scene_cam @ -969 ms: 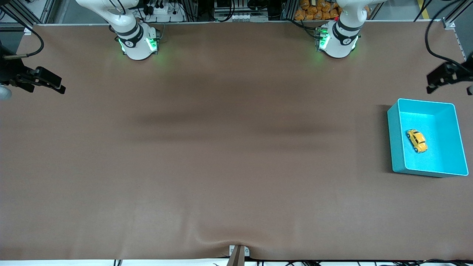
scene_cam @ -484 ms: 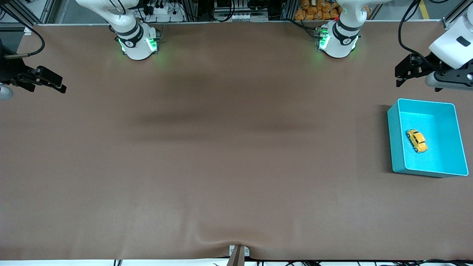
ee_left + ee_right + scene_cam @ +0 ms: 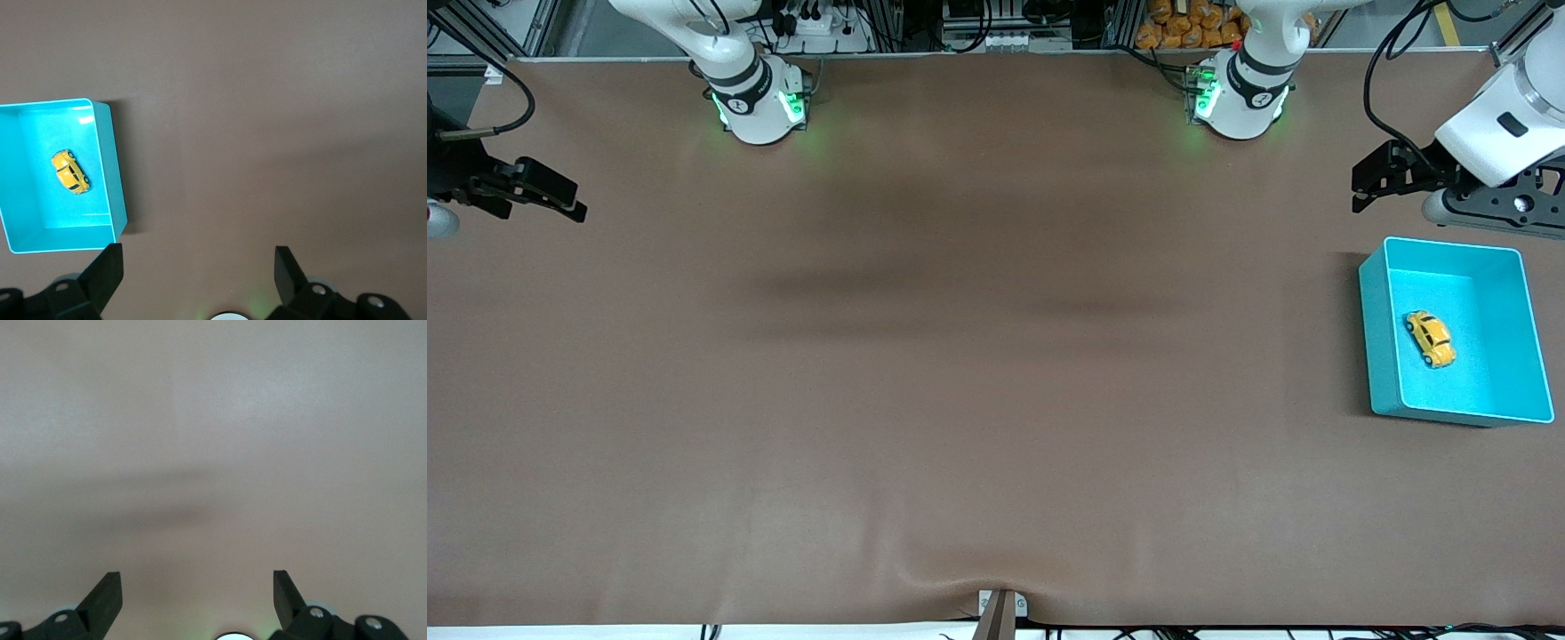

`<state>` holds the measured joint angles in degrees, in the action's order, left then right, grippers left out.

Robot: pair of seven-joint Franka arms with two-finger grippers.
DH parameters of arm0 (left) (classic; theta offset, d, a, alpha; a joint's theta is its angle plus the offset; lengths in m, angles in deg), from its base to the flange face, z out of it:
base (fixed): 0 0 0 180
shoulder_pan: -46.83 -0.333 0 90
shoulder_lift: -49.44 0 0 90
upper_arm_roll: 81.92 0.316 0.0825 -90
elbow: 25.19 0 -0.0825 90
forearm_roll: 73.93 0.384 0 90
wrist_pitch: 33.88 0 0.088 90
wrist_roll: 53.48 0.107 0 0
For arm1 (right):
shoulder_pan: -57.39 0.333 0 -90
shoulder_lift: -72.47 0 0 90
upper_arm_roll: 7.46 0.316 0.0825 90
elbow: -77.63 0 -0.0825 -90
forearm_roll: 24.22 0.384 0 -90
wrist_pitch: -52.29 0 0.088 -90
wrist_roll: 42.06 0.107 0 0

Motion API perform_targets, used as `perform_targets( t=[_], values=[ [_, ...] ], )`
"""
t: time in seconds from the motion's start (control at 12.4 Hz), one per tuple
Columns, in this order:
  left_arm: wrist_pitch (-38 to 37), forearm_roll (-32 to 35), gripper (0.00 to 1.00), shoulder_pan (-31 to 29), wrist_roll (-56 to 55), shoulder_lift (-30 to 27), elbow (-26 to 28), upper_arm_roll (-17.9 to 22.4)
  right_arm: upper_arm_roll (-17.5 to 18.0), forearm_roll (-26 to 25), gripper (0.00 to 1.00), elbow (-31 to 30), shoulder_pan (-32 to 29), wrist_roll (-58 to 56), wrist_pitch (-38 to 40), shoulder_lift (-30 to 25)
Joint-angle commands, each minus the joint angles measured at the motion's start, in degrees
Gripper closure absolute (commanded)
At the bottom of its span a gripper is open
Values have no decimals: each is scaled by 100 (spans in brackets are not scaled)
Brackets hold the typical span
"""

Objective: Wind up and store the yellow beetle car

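Toward the left arm's end of the table, the yellow beetle car [image 3: 1431, 338] is seen lying on the floor of the turquoise bin [image 3: 1381, 356], on its wheels and angled across the bin, closer to the bin wall that faces the table's middle. No gripper touches it.

Judged from this layout, the storing part of the task appears to be done, since the car rests inside the bin. Whether the car has been wound cannot be told. If it has, nothing appears to be left except clearing the arms; if not, the car would have to be lifted out of the bin again.

The left gripper [image 3: 1371, 178] is held in the air over bare table just outside the bin's rim on the side nearest the robots' bases. Its 2 fingers are spread wide with nothing between them, as the left wrist view confirms [image 3: 197, 267]. In that view the car [image 3: 70, 173] and bin [image 3: 117, 173] are seen below and off to one side of the fingers, not between them.

The right gripper [image 3: 547, 194] waits over bare table at the right arm's end, well apart from the bin, its fingers [image 3: 107, 593] likewise spread and empty.
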<state>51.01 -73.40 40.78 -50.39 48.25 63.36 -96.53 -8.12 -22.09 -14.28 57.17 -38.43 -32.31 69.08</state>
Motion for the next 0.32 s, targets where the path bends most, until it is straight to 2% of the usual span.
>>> perform_targets(
  t=[0.0,0.24],
  values=[
    [-60,-114,0,-9,-28,-82,-40,28,-30,-37,0,94,40,14,93,5],
    [-165,-114,0,-1,-36,-82,-66,90,-13,-20,0,94,58,14,84,14]
  ],
)
